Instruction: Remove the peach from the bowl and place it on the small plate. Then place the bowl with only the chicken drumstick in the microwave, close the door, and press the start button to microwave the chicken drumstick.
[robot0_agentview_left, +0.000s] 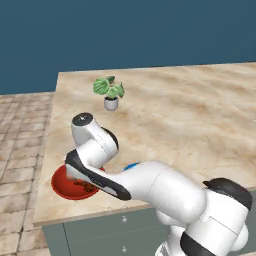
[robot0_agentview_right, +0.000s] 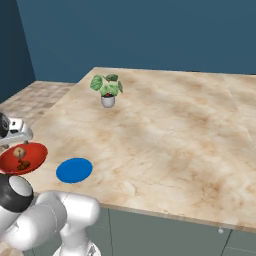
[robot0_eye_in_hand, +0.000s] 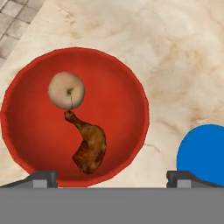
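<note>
While open, bowl (robot0_eye_in_hand: 127, 87) holds two items.

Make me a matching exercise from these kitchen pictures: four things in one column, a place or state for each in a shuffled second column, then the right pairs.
Things:
1. peach
2. small plate
3. potted plant
4. end effector

Places or states:
A. open, above the bowl
B. bare, on the counter beside the bowl
C. in the bowl, by the thin end of the chicken drumstick
D. farther back on the counter, apart from the dishes

Pairs: 1-C, 2-B, 3-D, 4-A
</note>
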